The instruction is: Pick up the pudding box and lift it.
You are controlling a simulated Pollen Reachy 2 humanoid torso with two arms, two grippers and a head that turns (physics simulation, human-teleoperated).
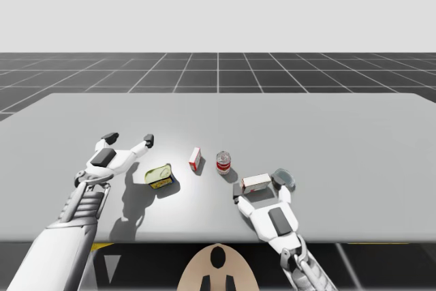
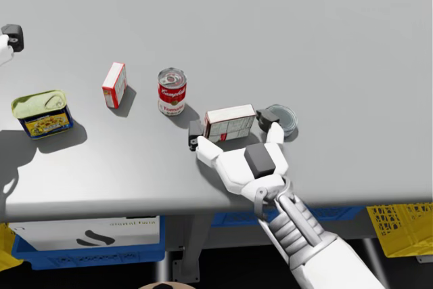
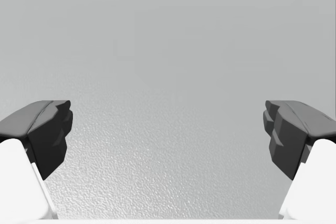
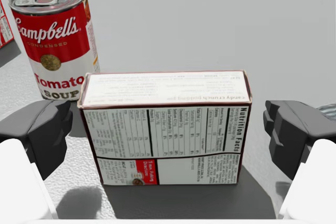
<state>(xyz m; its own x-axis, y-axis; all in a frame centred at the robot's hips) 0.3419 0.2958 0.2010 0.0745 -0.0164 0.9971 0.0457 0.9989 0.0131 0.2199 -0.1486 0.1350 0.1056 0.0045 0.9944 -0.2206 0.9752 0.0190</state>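
The pudding box [image 4: 167,127], white with dark red edges, stands on its long side on the grey table [image 1: 340,141]. It sits between the fingers of my right gripper [image 4: 168,135], with a small gap on each side, so the gripper is open. The same box [image 2: 230,122] and right gripper [image 2: 230,128] lie near the table's front edge, and in the high view the box [image 1: 256,182] is just ahead of the right gripper [image 1: 259,189]. My left gripper [image 1: 129,140] rests open at the left, with bare table between its fingers [image 3: 47,132].
A red soup can [image 2: 172,91] stands just beyond the box on its left. A small red and white box [image 2: 114,84] and a yellow-blue tin [image 2: 42,114] lie further left. A clear round lid [image 2: 281,118] touches the right finger. The table's front edge is close.
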